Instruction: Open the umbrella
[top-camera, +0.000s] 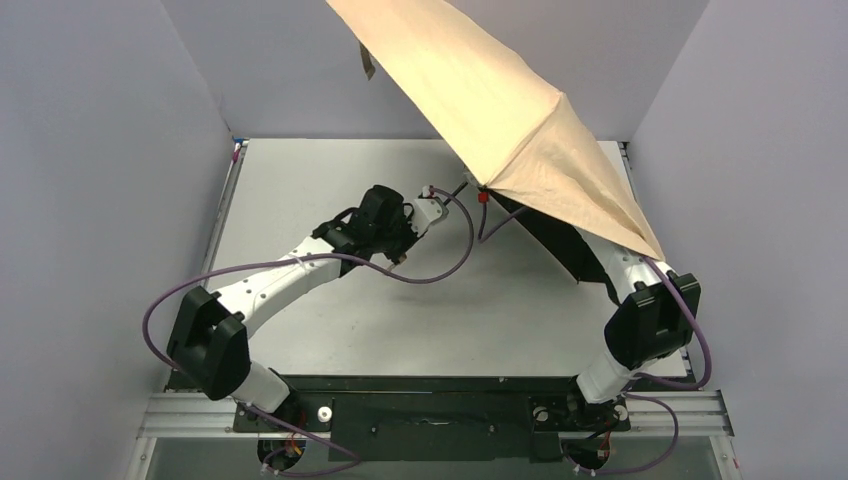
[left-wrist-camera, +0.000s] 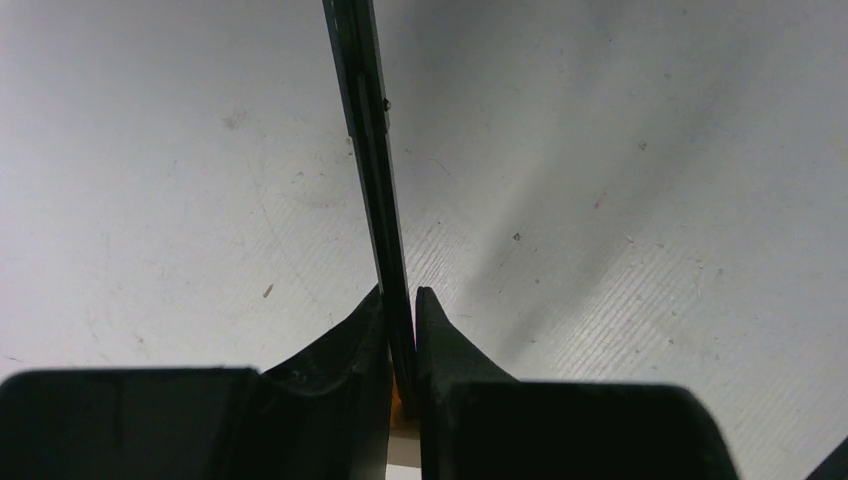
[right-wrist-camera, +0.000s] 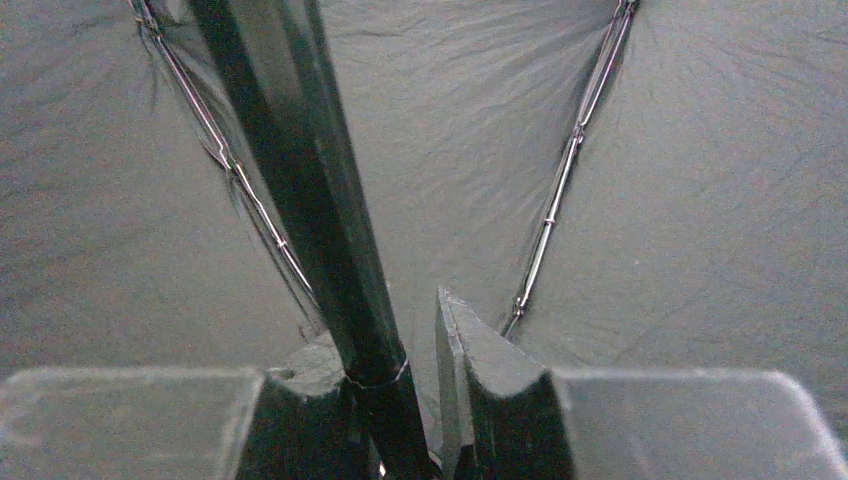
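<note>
The umbrella (top-camera: 500, 100) is spread open, its peach-tan canopy tilted over the table's far right. My left gripper (top-camera: 432, 208) sits just left of the canopy's lower edge. In the left wrist view it (left-wrist-camera: 400, 292) is shut on a thin black rod (left-wrist-camera: 365, 120) of the umbrella, with a bit of tan showing deep between the fingers. My right gripper is hidden under the canopy in the top view. In the right wrist view it (right-wrist-camera: 385, 330) is closed around the thick black shaft (right-wrist-camera: 300, 180), which leans on the left finger, facing the black lining (right-wrist-camera: 700, 200) and metal ribs (right-wrist-camera: 570, 160).
The grey table (top-camera: 330, 190) is walled in on the left, back and right. The canopy overhangs the right arm (top-camera: 650, 310) and reaches up over the back wall. Purple cables loop beside both arms. A red-tipped part (top-camera: 484, 197) hangs at the canopy's edge.
</note>
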